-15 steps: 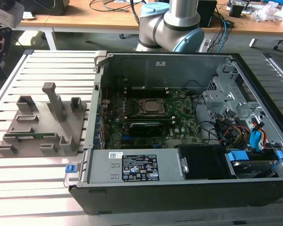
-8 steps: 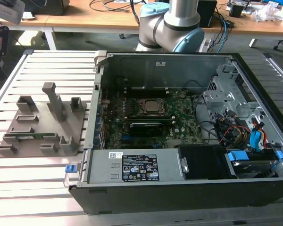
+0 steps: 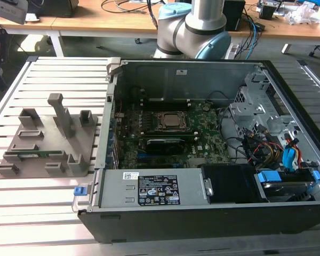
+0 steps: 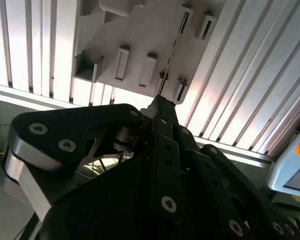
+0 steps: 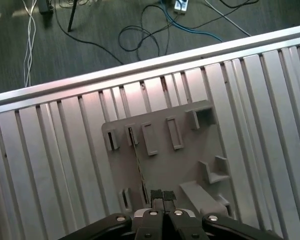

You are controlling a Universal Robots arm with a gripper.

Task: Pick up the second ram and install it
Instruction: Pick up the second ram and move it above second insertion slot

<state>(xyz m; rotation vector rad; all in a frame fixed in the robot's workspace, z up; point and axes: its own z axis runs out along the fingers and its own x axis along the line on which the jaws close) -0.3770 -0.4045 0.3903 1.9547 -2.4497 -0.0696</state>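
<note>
Hanging high over the slatted table (image 3: 48,208), at the exterior view's left of the open computer case (image 3: 149,213), looking down on the gray fixture (image 5: 170,170). Spotting the second ram (image 5: 137,160) standing on edge along the fixture's near side, long axis running left to right in the exterior view. Carrying the gripper (image 5: 162,195) with fingers pressed together on nothing, tips lining up just beside the stick's line, apparently well above it.

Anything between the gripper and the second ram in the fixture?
Nothing visible. The second ram stands on edge in the gray fixture's slots, its top edge uncovered. In the first wrist view the gripper hangs above it with open air between them; the fixture's posts stand aside.
</note>
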